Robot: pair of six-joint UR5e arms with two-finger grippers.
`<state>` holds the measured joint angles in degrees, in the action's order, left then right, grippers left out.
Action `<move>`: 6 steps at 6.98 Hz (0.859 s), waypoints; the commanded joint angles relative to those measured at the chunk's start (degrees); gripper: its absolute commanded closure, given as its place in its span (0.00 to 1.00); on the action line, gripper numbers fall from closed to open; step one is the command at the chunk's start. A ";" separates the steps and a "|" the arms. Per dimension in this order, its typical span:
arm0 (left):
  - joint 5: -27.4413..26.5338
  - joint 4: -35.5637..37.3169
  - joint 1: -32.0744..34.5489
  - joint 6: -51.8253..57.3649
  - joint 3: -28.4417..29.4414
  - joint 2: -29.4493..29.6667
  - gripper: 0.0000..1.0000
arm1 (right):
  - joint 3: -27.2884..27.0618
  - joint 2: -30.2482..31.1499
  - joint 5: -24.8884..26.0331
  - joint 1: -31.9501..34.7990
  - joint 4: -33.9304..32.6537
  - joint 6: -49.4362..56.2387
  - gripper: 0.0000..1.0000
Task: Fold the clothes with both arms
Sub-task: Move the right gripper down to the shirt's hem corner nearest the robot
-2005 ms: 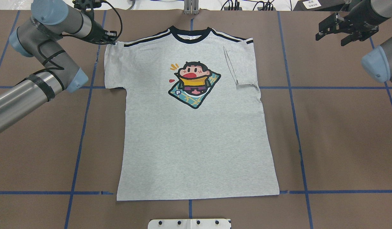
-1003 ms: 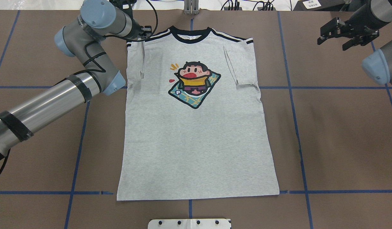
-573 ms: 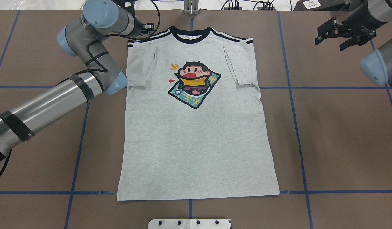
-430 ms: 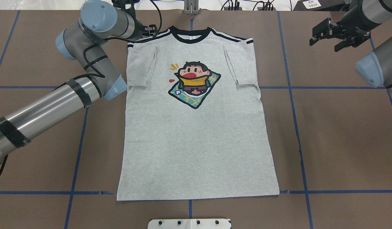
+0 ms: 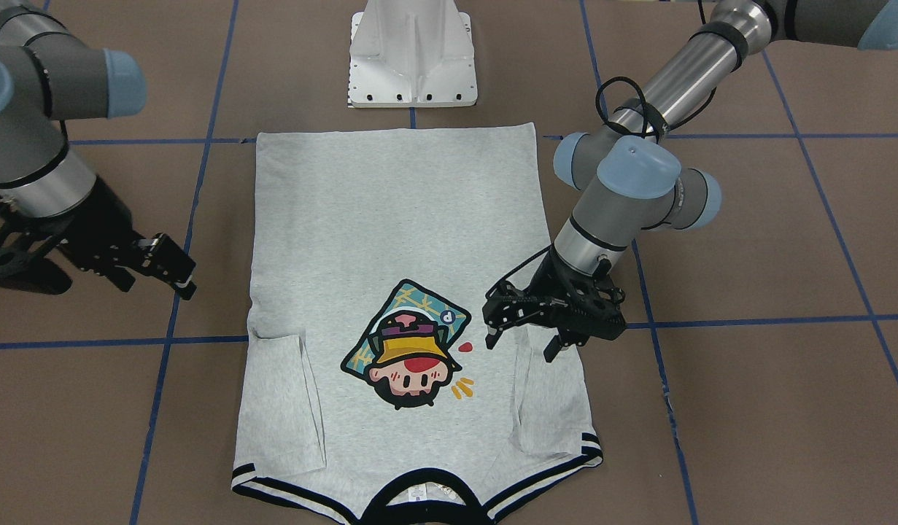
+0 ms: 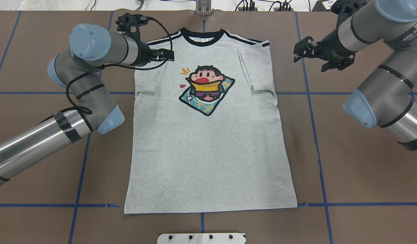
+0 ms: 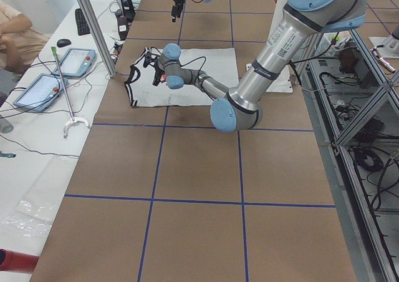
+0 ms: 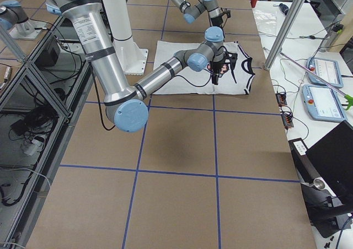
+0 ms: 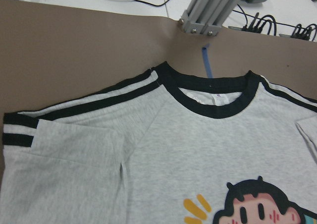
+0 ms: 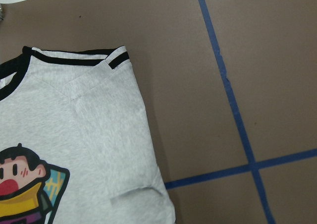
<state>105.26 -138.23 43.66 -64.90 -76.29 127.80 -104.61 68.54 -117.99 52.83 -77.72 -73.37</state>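
The grey T-shirt [image 6: 208, 152] lies flat and face up on the brown table, black collar [image 6: 203, 36] at the far edge, both sleeves folded in over the chest. My left gripper [image 6: 167, 56] is open and empty just above the folded left sleeve [image 6: 150, 76]; in the front-facing view the left gripper [image 5: 520, 344] shows spread fingers. My right gripper [image 6: 309, 63] is open and empty over bare table, just right of the folded right sleeve [image 6: 259, 71]. The left wrist view shows the collar [image 9: 210, 97]; the right wrist view shows the right shoulder stripes [image 10: 79, 60].
The white pedestal base [image 6: 201, 238] sits at the near edge below the hem. Blue tape lines [image 6: 316, 135] grid the brown table. An aluminium post [image 6: 203, 7] and cables stand beyond the collar. Tablets [image 7: 78, 60] lie on a side desk.
The left gripper carried the left sleeve inward, folded it over the chest, let go, and now hovers above it. The right arm moved in from the far right toward the shirt's right shoulder.
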 commanded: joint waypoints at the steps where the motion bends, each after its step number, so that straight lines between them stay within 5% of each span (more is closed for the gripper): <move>1: 1.26 -0.02 -1.47 -1.37 -10.42 -8.15 0.00 | -12.75 9.10 8.78 -10.85 0.03 -15.24 0.00; 6: 1.44 -0.64 -1.30 -1.28 -11.32 -10.03 0.00 | -19.92 17.57 26.66 -29.51 -0.41 -45.53 0.01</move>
<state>106.63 -138.75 42.30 -66.08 -86.93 118.00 -123.21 83.53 -94.78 27.19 -77.88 -113.91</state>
